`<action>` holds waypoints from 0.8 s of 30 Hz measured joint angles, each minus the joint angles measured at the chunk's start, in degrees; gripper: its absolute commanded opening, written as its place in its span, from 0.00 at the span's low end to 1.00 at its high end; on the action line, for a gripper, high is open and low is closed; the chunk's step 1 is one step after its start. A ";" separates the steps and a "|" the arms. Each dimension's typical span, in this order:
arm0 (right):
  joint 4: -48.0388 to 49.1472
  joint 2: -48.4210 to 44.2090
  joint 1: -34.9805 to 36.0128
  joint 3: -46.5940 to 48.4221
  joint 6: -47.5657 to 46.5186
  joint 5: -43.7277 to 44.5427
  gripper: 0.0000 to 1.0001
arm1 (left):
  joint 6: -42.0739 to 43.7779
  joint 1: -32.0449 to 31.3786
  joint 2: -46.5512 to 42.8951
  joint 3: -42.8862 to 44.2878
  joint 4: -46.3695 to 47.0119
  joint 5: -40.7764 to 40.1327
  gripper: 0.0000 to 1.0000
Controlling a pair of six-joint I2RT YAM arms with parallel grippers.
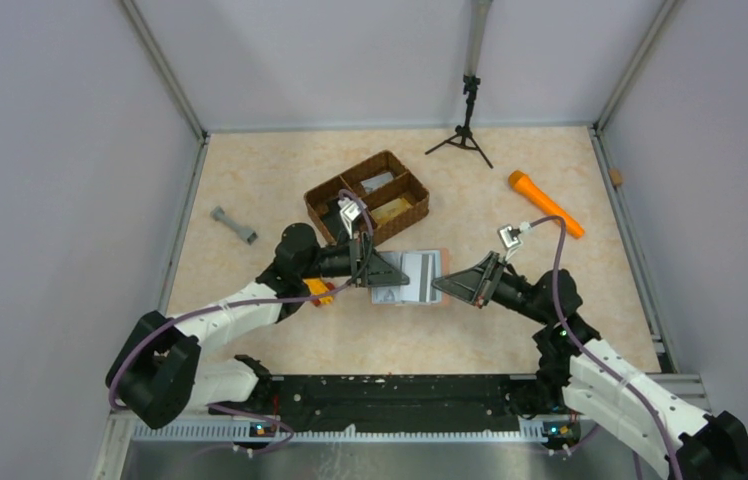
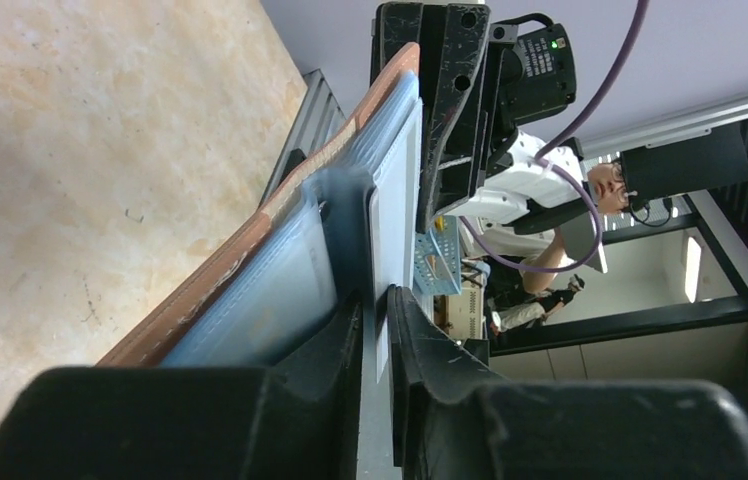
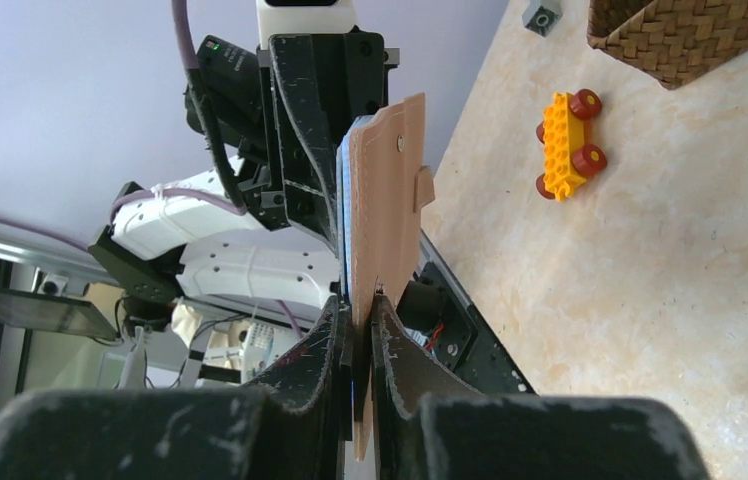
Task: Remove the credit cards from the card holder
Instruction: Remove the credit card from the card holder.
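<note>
Tan leather holder (image 1: pixel 420 272) is up off the tabletop (image 1: pixel 280 170), spread open between both arms. Right end effector (image 3: pixel 358 303) is pressed together on its leather edge. Left end effector (image 2: pixel 377 300) is almost closed, pinching a thin pale sheet (image 2: pixel 397 200) on the blue-grey inner side — likely a card, maybe just a pocket liner. My read: extraction is at the grip stage and nothing is pulled clear yet; the draw-out and any further cards are left. Can't count cards — pockets show edge-on from both wrists, and the arms cover part of the holder from above. Basket (image 1: pixel 408 175) contents too small to make out.
</note>
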 measured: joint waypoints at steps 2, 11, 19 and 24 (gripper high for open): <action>0.00 -0.37 0.00 0.00 0.09 0.02 0.00 | -0.68 -0.02 -0.02 0.00 1.07 0.22 0.27; 0.22 -0.04 0.00 -0.02 0.17 -0.90 0.00 | -5.09 -0.24 -1.60 -4.35 8.83 0.11 0.17; 4.55 2.60 0.00 -0.02 1.03 -2.82 0.00 | -4.76 -0.28 -5.75 -4.98 6.99 -0.83 0.01; 5.86 3.63 0.00 -0.02 1.25 -3.45 0.00 | -2.71 -0.39 -8.57 -4.98 4.00 -1.68 0.00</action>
